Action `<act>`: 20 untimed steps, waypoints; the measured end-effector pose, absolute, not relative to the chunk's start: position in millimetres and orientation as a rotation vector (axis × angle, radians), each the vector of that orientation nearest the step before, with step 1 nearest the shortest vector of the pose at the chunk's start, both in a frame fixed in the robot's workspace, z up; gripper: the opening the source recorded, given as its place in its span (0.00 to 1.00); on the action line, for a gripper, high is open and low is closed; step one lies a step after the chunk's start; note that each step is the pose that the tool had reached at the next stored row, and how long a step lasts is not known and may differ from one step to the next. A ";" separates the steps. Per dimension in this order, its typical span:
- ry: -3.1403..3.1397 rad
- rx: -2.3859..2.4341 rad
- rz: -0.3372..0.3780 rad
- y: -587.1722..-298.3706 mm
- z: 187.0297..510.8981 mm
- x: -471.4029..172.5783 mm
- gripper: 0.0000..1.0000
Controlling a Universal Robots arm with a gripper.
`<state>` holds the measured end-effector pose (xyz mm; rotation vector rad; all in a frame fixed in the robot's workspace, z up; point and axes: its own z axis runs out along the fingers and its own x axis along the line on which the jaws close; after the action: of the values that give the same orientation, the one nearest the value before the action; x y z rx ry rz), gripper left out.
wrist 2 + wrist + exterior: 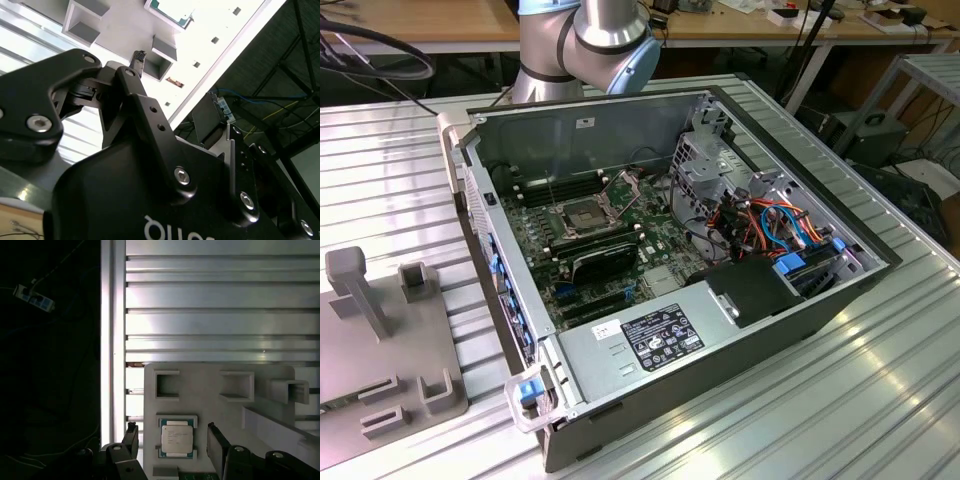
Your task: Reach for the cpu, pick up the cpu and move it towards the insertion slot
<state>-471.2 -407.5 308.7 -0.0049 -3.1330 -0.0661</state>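
Note:
The cpu (pixel 176 438), a small square chip with a dull silver face, lies flat in a recess of a light grey fixture plate (pixel 210 412). My gripper (pixel 171 429) is open above it, with one black finger on each side of the chip and a gap to each. Nothing is held. In the second wrist view one fingertip (pixel 138 57) points toward the plate, and a corner of the cpu (pixel 170 13) lies beyond it. The insertion slot (pixel 582 214), a metal-framed square socket, sits on the motherboard inside the open computer case (pixel 620 110) in the exterior view.
The grey fixture plate (pixel 380 330) with raised slotted blocks lies on the ribbed aluminium table (pixel 820 400), on the exterior view's left of the case. A black card (pixel 605 262), cables and a drive cage fill the case. The arm's base (pixel 585 40) stands behind it.

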 end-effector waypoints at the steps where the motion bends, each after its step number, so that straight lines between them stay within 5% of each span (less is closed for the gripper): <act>1: -3.133 -0.005 -0.066 -407.6 308.1 -471.2 0.66; 20: -3.131 -0.001 -0.066 -419.0 291.7 -471.2 0.66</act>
<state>-471.2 -419.0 291.7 -0.0015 -3.1314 -0.0662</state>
